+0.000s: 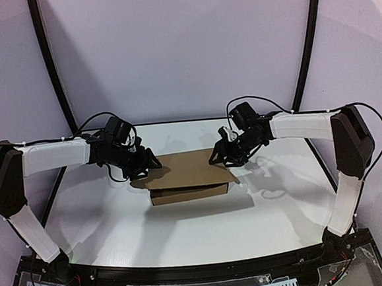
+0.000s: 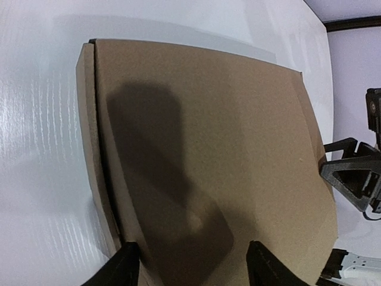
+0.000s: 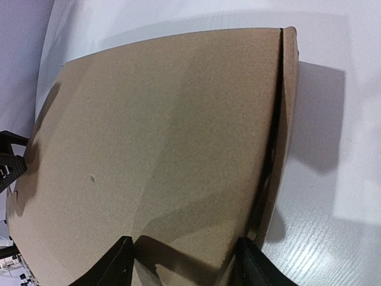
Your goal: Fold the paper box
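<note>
Plain brown corrugated cardboard box [image 1: 187,178] sits near the middle of the white desk [image 1: 104,222], with the lid flap down over the body. Left fingers [image 2: 122,268] are spread wide over the lid's left end — right fingers [image 3: 250,265] are spread wide over its right end. Whether they touch the lid: cannot tell.

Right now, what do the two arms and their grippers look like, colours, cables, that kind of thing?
The left arm and right arm both have white-covered links between bulky black joint housings. Thin black cables loop along each towards the wrist. The left gripper and right gripper are matte black with angular fingers. No markings are readable.
</note>
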Robot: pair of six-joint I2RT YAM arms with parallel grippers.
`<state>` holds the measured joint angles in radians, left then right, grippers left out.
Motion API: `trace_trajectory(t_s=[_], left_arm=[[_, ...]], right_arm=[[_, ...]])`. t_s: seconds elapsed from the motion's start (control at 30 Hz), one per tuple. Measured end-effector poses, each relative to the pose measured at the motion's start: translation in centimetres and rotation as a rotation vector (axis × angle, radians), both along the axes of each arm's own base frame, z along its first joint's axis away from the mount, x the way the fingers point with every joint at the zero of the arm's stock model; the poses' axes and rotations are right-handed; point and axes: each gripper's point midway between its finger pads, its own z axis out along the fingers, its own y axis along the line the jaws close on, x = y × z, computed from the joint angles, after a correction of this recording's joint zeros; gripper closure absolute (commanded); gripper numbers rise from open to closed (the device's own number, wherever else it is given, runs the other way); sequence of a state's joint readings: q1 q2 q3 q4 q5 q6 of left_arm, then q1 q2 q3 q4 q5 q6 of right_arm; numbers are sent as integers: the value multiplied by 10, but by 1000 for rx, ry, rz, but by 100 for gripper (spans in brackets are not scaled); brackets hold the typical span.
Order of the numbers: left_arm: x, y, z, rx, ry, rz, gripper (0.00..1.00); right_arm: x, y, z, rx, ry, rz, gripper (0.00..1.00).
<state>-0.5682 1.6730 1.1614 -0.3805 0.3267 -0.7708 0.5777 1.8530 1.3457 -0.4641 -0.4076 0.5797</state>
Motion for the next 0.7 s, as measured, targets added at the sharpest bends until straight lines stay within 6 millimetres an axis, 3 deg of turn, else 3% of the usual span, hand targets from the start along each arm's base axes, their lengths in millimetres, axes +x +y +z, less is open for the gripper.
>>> trace_trajectory(t_s=[0.33, 0.47, 0.7], left_arm=[[-5, -1, -12, -25, 74, 27, 44], [-4, -3, -30, -21, 125, 35, 48], [-3, 5, -33, 52, 107, 38, 47]], right_arm=[[-4, 2, -6, -35, 1, -30, 45], [-7, 2, -16, -44, 11, -56, 45], [-9, 6, -17, -59, -4, -58, 44]])
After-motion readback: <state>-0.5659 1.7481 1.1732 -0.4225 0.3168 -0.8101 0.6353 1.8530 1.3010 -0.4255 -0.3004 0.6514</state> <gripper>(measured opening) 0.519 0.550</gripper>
